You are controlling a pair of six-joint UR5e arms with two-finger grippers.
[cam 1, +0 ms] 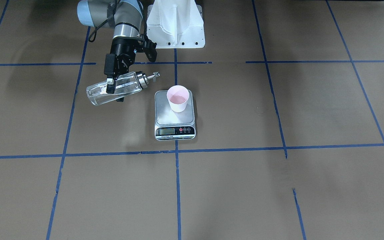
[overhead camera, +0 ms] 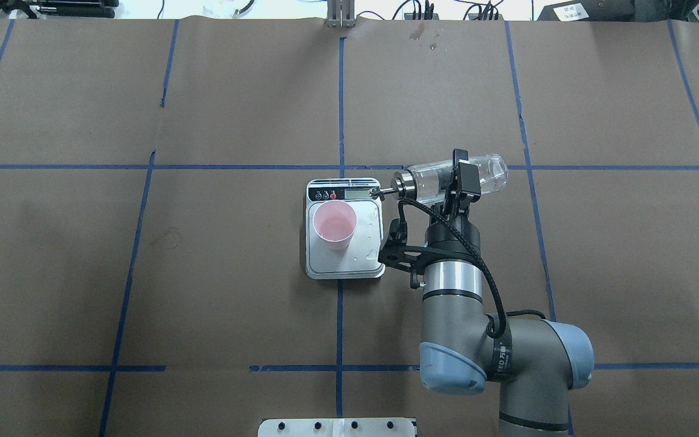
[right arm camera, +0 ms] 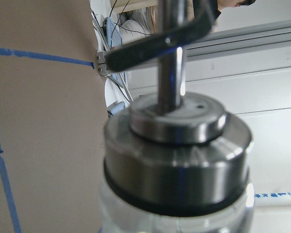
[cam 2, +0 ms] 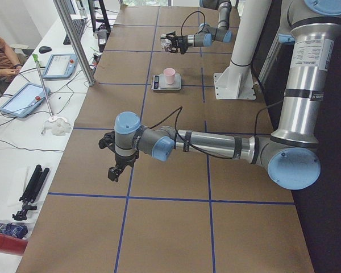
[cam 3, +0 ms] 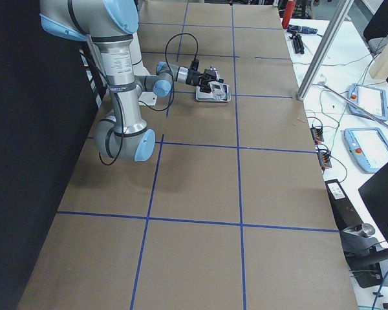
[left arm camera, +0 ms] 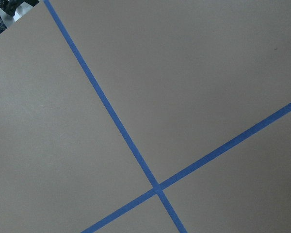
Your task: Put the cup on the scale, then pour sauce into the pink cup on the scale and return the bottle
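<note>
The pink cup (cam 1: pixel 178 98) (overhead camera: pixel 334 224) stands upright on the silver scale (cam 1: pixel 165 116) (overhead camera: pixel 372 261). Droplets lie on the platform. My right gripper (cam 1: pixel 113 87) (overhead camera: pixel 462 182) is shut on the clear glass bottle (cam 1: pixel 97 95) (overhead camera: pixel 490 172) and holds it about level above the table, beside the scale. Its metal spout (overhead camera: pixel 380 193) points at the scale's display corner, short of the cup. The sauce in the glass is hard to make out. The right wrist view shows the collar (right arm camera: pixel 177 160) close up. My left gripper (cam 2: pixel 113 170) hangs over bare paper far from the scale; I cannot tell if it is open.
The white arm mount (cam 1: pixel 175 23) stands behind the scale. Blue tape lines (left arm camera: pixel 136 150) cross the brown paper. Tablets (cam 2: pixel 25 99) and cables lie along the operators' side of the table. Wet spots (overhead camera: pixel 425 36) mark the far edge.
</note>
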